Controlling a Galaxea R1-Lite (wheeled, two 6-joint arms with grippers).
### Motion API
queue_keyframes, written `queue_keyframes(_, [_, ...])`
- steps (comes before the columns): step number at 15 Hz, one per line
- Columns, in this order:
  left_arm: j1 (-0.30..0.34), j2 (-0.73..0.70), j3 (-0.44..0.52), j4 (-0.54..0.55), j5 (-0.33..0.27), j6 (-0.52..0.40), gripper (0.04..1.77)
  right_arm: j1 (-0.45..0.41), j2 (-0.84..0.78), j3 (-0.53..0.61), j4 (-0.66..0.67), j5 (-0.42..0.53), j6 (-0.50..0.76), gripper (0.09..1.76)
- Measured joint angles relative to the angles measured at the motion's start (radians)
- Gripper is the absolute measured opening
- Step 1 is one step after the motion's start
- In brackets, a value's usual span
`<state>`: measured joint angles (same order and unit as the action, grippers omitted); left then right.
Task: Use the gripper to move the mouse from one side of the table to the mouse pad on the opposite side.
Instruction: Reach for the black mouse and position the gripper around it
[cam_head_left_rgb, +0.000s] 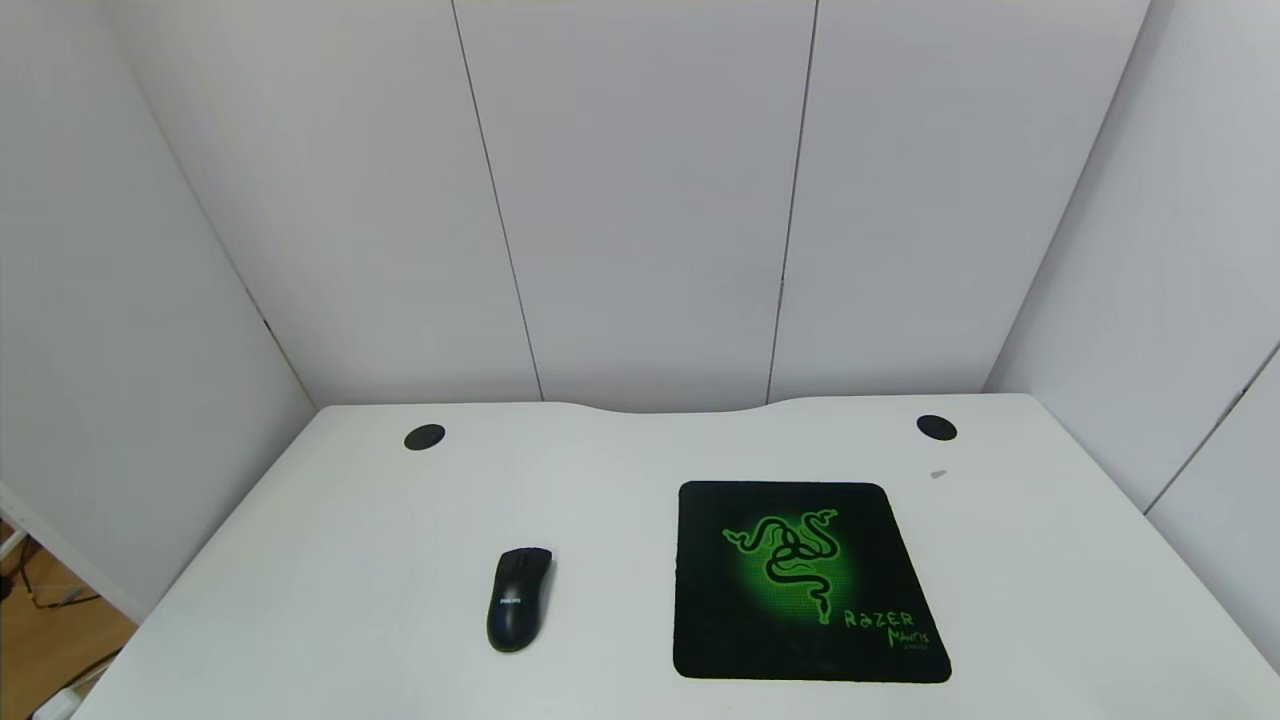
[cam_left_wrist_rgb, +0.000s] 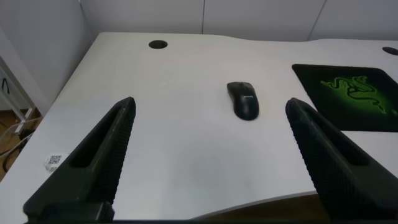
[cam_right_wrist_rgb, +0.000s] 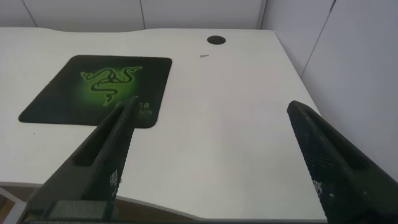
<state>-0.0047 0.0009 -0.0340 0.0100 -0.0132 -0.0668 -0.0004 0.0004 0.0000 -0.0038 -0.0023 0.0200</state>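
The left gripper (cam_left_wrist_rgb: 208, 155) was spread wide and held nothing, poised back at the near edge of the worktop (cam_head_left_rgb: 330, 500) with the mouse (cam_left_wrist_rgb: 243, 99) lying ahead between the lines of its fingers, while the right gripper (cam_right_wrist_rgb: 211, 158), likewise splayed and bare, hung at the near right edge facing the mouse pad (cam_right_wrist_rgb: 99, 87). The job looked unstarted: the mouse (cam_head_left_rgb: 519, 598) lay on the worktop's left half, just beside but clear of the mouse pad (cam_head_left_rgb: 800, 580). The next move probably called for the left arm to reach forward and down and straddle the mouse's sides.

Bright, even light — soft shadows
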Motion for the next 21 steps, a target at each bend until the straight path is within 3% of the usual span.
queue_keyframes(6, [0.000,0.081,-0.220,0.082,-0.005,0.000,1.72,0.000,0.000,0.000,0.000,0.000,0.000,1.71])
queue_keyframes(14, [-0.032,0.407,-0.477,0.079,0.001,-0.011,1.72,0.000,0.000,0.000,0.000,0.000,0.000,1.71])
queue_keyframes(21, [-0.034,0.706,-0.615,0.089,0.001,-0.012,1.72,0.000,0.000,0.000,0.000,0.001,0.000,1.71])
